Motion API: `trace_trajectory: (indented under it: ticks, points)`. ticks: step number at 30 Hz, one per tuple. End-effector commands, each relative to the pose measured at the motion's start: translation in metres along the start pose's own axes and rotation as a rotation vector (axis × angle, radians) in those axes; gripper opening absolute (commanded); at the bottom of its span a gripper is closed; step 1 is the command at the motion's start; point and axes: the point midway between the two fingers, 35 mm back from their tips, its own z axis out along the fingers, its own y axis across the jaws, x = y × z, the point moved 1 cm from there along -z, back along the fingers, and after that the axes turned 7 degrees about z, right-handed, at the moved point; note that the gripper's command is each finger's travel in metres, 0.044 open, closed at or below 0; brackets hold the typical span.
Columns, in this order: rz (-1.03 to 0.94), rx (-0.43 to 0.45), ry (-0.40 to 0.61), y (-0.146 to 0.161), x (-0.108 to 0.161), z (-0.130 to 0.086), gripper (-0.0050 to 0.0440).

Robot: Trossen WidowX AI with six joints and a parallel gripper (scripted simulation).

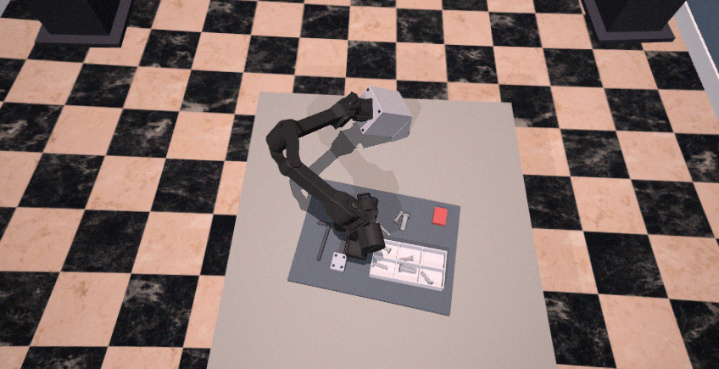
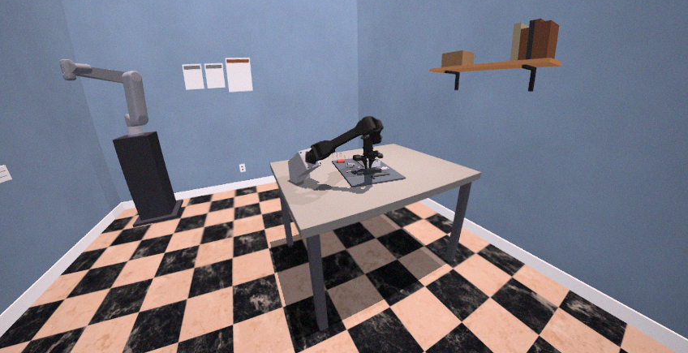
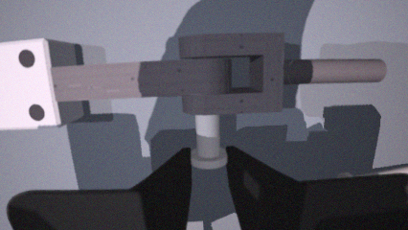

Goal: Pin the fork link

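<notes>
In the wrist view my gripper point(image 3: 208, 154) is shut on the head end of a pale pin point(image 3: 207, 140). The pin's shank runs up into the near cheek of the dark fork link point(image 3: 232, 73). The eye plate's bar point(image 3: 139, 80) lies between the fork cheeks, fixed to a white mounting block point(image 3: 26, 85) on the left. The fork's rod point(image 3: 337, 71) sticks out to the right. The pin's head stands a short way off the fork cheek. In the top view the gripper point(image 1: 364, 244) is low over the grey mat point(image 1: 371, 254), beside the white block point(image 1: 338, 261).
A white parts box point(image 1: 409, 265) with several fasteners sits right of the gripper. Loose pins point(image 1: 402, 219) and a red block point(image 1: 439, 215) lie behind it. A dark rod point(image 1: 323, 240) lies to the left. The arm's grey base point(image 1: 386, 111) is at the table's far side.
</notes>
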Motion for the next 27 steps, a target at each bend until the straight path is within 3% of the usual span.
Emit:
trace_trajectory:
  ticks: [1,27]
  points:
    - [0.016,-0.013,0.006,0.0051,-0.0053,-0.0043,-0.0050]
    - [0.017,-0.014,0.003,0.0061,-0.0124,-0.0036,-0.0050]
